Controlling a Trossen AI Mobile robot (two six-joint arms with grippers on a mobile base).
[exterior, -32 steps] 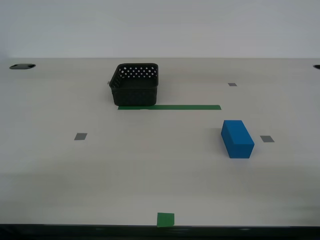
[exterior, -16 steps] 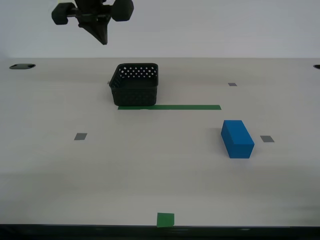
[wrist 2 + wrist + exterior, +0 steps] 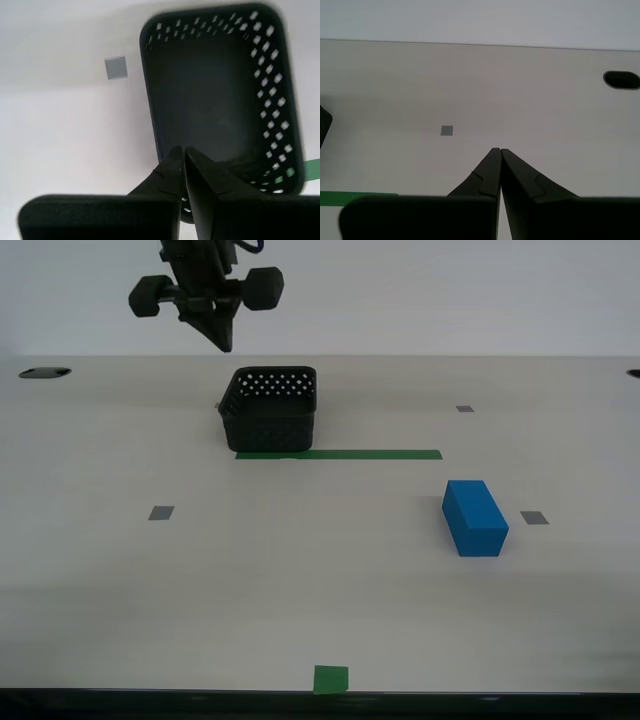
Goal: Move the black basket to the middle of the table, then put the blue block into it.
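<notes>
Basket first: black, with square holes in its walls, it sits on the table toward the far side and toward the exterior view's left of centre, its near wall touching the end of a green strip that runs off toward the exterior view's right. It stands upright and we see nothing inside it. Our second tool hangs above it, close over one wall in the second wrist view, its jaws pressed together with nothing between them; in the exterior view this tool shows as a dark point above the basket's far left corner, clear of the rim. A small grey square lies on the table just beside the basket. Well apart from the basket, nearer us and toward the exterior view's right, the blue block lies flat on the table, with another grey square just beside it. Our first tool is also closed and empty, looking out over bare table with a grey square ahead of it. A green square marks the table's near edge.
</notes>
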